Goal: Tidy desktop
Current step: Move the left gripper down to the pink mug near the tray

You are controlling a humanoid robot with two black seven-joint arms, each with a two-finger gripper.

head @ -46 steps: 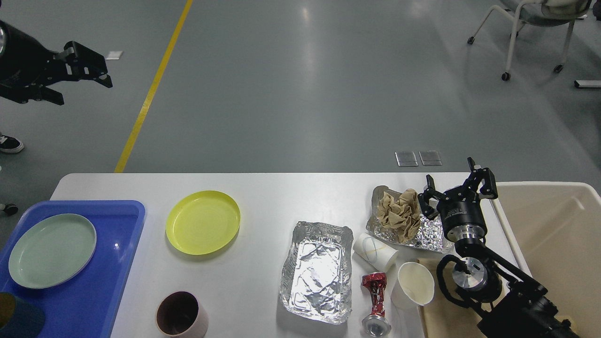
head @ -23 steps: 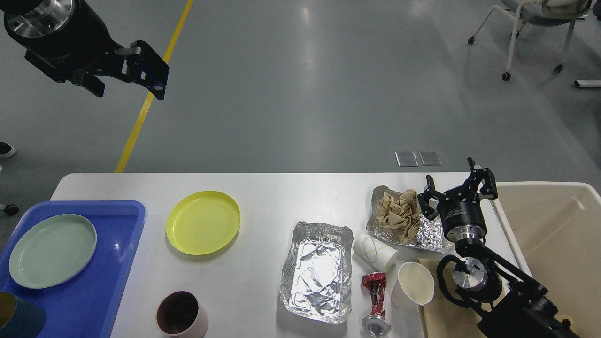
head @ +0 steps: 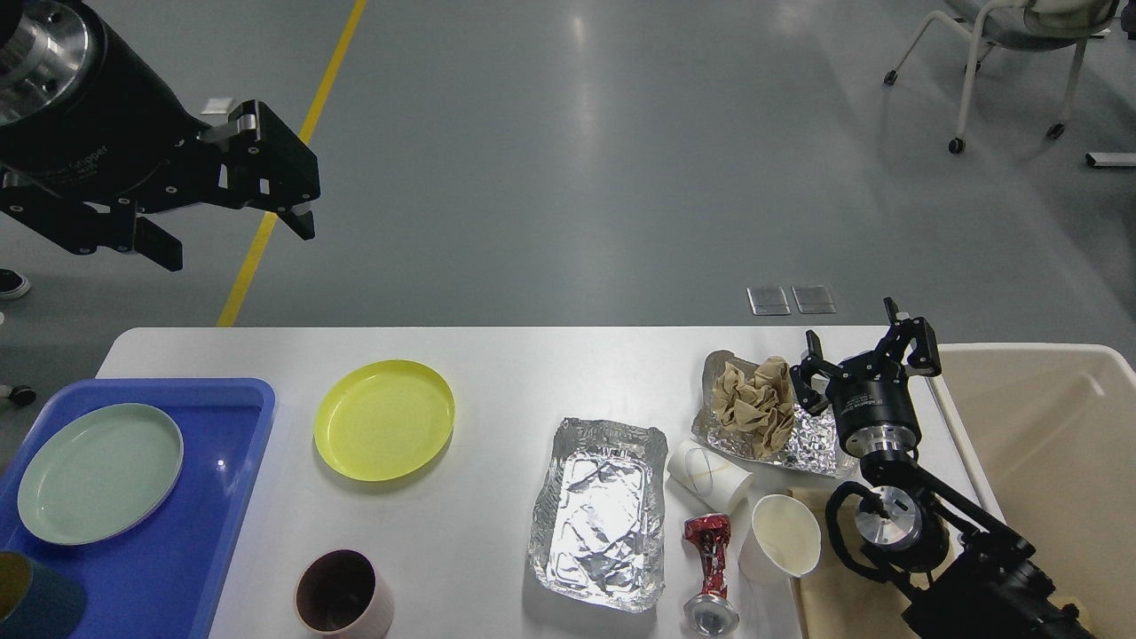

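The white desktop (head: pixel 497 373) holds dishes on the left and rubbish on the right. My left gripper (head: pixel 238 247) is open and empty, high above the table's far left corner. My right gripper (head: pixel 859 344) is open and empty, just right of a crumpled brown paper (head: pixel 754 404) that lies on a foil sheet (head: pixel 812 444). Near it are an empty foil tray (head: pixel 599 513), a paper cup on its side (head: pixel 708 475), a second paper cup (head: pixel 785 535) and a crushed red can (head: pixel 708 568).
A yellow plate (head: pixel 383 420) lies left of centre. A blue tray (head: pixel 226 479) at the left holds a pale green plate (head: pixel 99 473) and a dark blue cup (head: pixel 35 603). A pink cup (head: pixel 342 593) stands at the front. A cream bin (head: pixel 1047 444) stands at the right.
My left gripper has swung in from the far left towards the right and now sits larger and lower in view. My right arm and the things on the table have not moved.
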